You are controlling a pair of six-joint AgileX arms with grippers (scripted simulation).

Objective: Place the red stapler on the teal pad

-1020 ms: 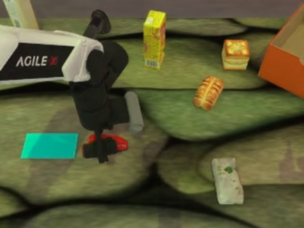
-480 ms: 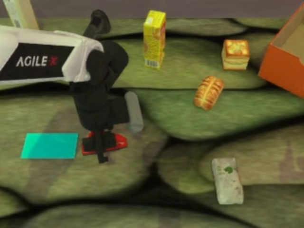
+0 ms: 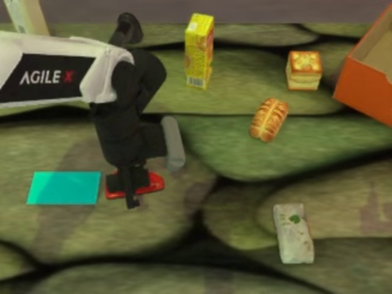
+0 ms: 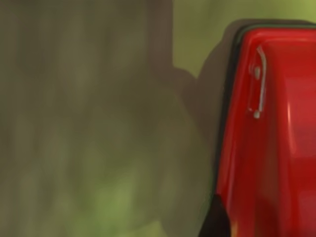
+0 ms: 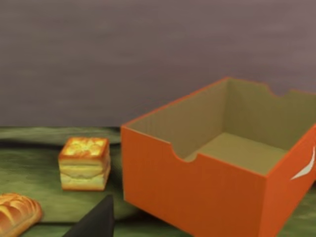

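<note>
A white, boxy arm segment [image 3: 55,73] is seen with a black panel lettered "AGILE X" in white, the X in red. Beyond it, matte black rounded wrist housings [image 3: 131,116] and a grey cylindrical part [image 3: 173,144] are seen.

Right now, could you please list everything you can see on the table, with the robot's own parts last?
red stapler: one, red, just right of the teal pad, under the left jaws.
teal pad: one, teal, flat at the table's left.
juice carton: one, yellow, upright at the back centre.
bread loaf: one, golden brown, right of centre.
layered cake square: one, yellow-orange, left of the orange box.
orange box: one, orange, open, back right corner.
wrapped block: one, pale with a green mark, front right.
grey cylinder: one, grey, part of the left arm.
left jaws: black, down at the stapler.
right jaws: dark tip only, near the box.
</note>
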